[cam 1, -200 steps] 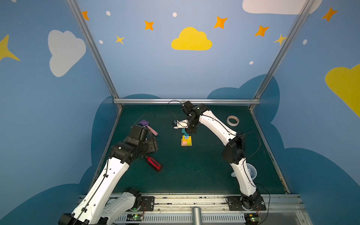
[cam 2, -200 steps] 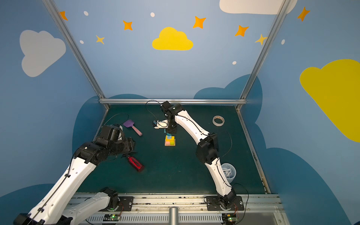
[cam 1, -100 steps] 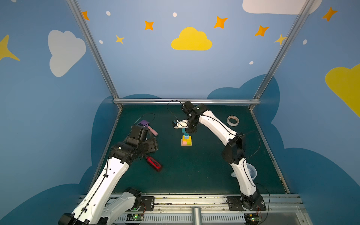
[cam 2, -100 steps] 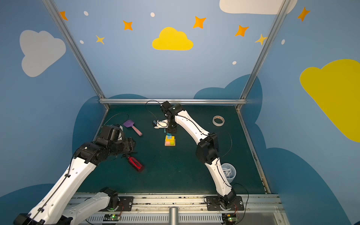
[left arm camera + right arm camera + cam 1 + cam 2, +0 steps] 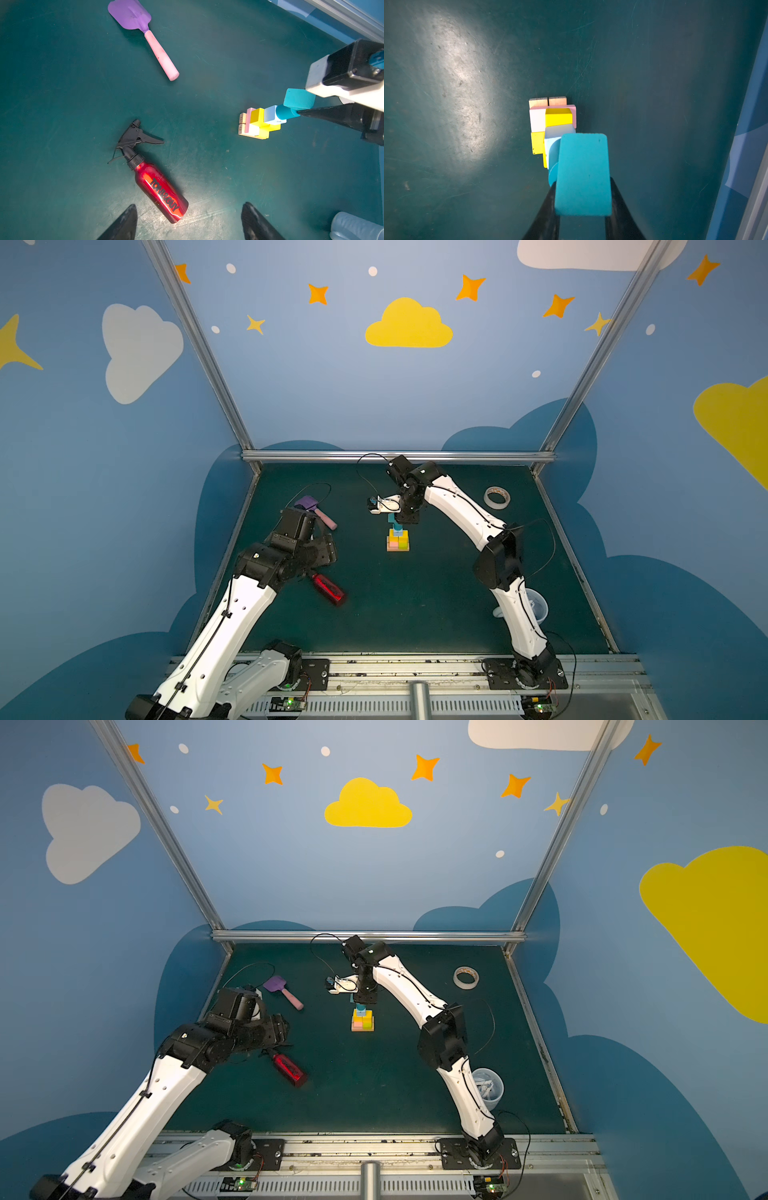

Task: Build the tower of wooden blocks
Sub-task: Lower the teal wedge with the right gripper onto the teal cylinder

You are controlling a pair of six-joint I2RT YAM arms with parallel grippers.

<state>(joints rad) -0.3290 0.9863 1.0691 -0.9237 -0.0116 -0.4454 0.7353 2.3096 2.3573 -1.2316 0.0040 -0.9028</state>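
Observation:
The tower [image 5: 398, 540] [image 5: 362, 1021] stands mid-table: two tan bars, pink and lime slabs, yellow cubes, a pale-blue cube [image 5: 557, 133] and a teal cylinder [image 5: 285, 113] on top. My right gripper [image 5: 582, 184] [image 5: 400, 519] hangs straight above it, shut on the teal house-shaped block [image 5: 582, 174] [image 5: 298, 100]. That block sits just at the cylinder's top, a little off to one side; contact cannot be told. One dark finger [image 5: 332, 117] reaches the cylinder's end. My left gripper [image 5: 189, 207] [image 5: 322, 547] is open and empty, off to the left above the red bottle.
A red spray bottle [image 5: 328, 590] [image 5: 160, 191] lies under the left gripper. The purple spatula with pink handle [image 5: 318, 512] [image 5: 145, 35] lies behind it. A tape roll [image 5: 496, 497] is at the back right and a clear cup [image 5: 536, 608] at the front right.

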